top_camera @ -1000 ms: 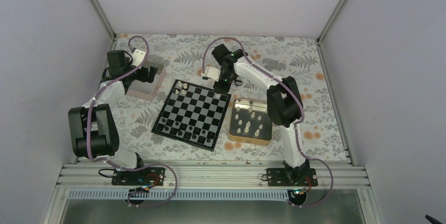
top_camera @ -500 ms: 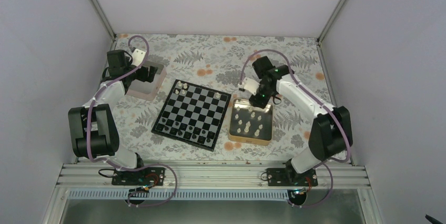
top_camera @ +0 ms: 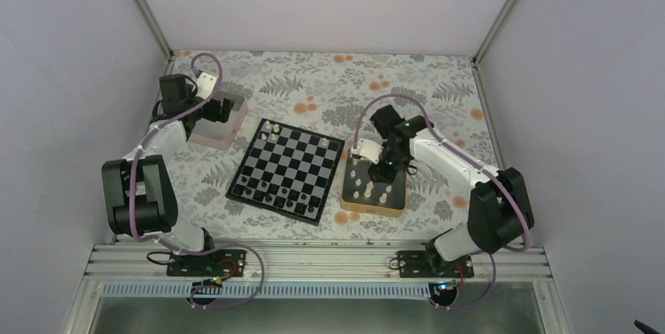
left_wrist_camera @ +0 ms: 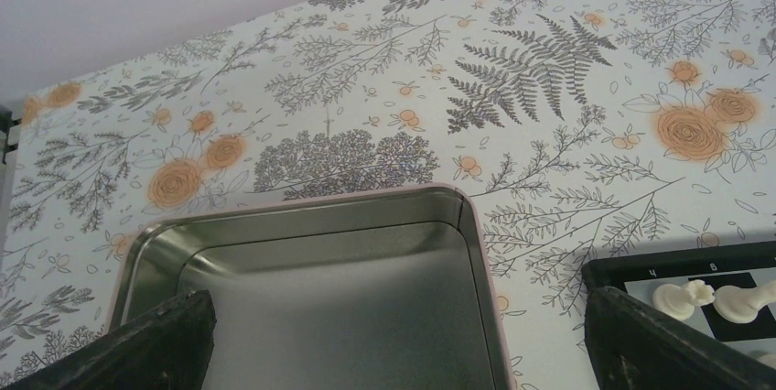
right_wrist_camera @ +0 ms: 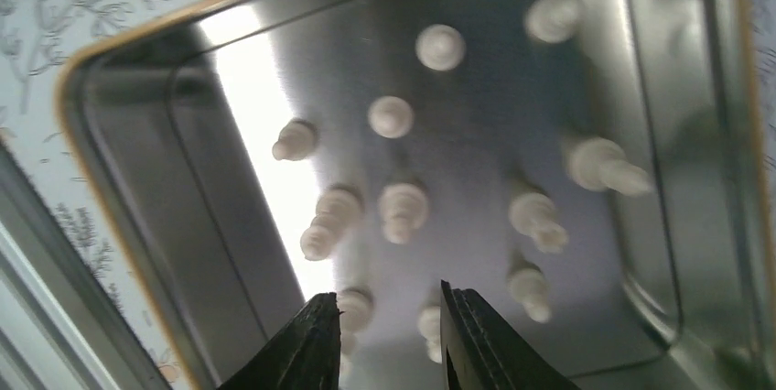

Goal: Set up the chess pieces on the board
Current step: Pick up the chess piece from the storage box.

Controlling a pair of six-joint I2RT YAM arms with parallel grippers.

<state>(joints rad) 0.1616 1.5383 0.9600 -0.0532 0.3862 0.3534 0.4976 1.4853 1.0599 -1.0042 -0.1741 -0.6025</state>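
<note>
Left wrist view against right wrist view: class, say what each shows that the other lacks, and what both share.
Only left wrist: the pinkish silver tin, its visible part bare, and a board corner. Only right wrist: the gold tin. Both: white chess pieces (two on the board, several in the gold tin), floral cloth, and an open tool: left tool, right tool.

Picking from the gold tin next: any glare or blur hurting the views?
Right wrist: a bright glare strip on the tin floor washes out nearby pieces, all slightly soft. Left wrist: sharp, evenly lit. Top external: even light, but the pieces are tiny.
</note>
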